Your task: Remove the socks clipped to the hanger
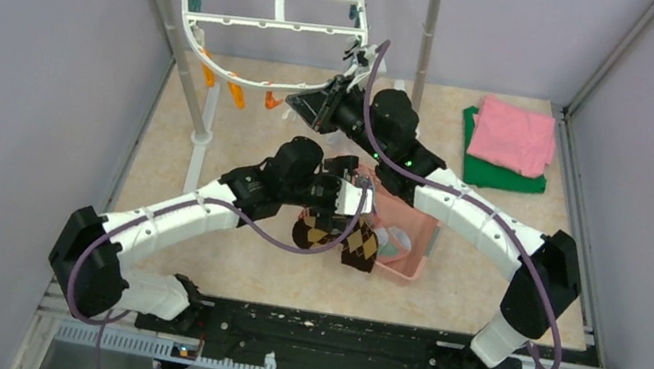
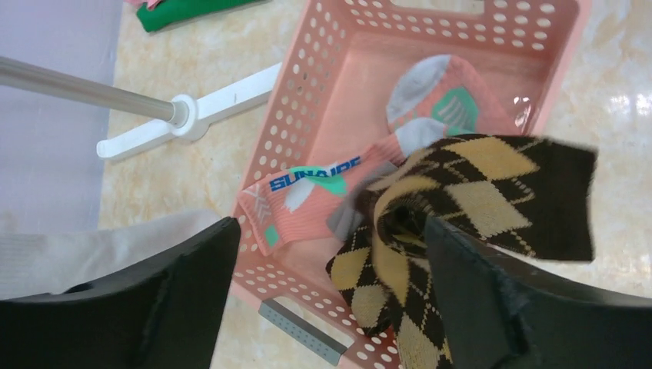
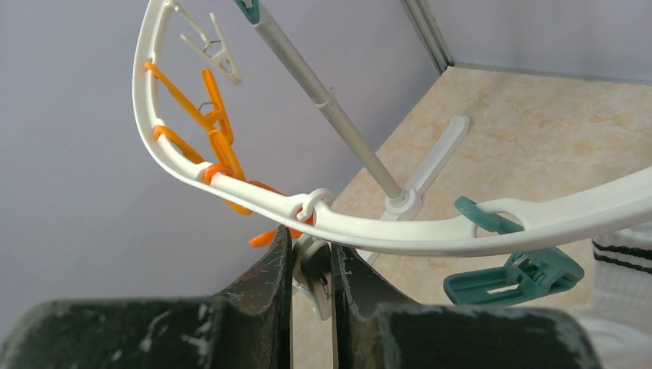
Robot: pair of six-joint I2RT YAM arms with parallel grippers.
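Note:
The white oval hanger [image 1: 270, 24] hangs at the back, with orange clips [image 1: 236, 92] on its near rim. My right gripper [image 1: 316, 107] is up at that rim [image 3: 400, 231] and is shut [image 3: 311, 254] on a small white clip [image 3: 315, 277] under it. A teal clip [image 3: 507, 277] and a white sock with dark stripes [image 3: 623, 269] hang to its right. My left gripper [image 1: 341, 197] is open [image 2: 330, 231] over the pink basket [image 1: 410, 235]. A brown-and-black diamond sock [image 2: 492, 177] droops over the basket's rim by my left gripper [image 2: 477, 292]; it also shows from above [image 1: 344, 238].
A pink sock with blue lettering [image 2: 307, 200] and a pink, grey and green one [image 2: 438, 92] lie in the basket [image 2: 307, 69]. The metal-and-white stand [image 1: 183, 58] is at the left, a second pole [image 1: 430, 20] at the back. Folded pink [image 1: 514, 136] and green [image 1: 487, 172] cloths lie at the right.

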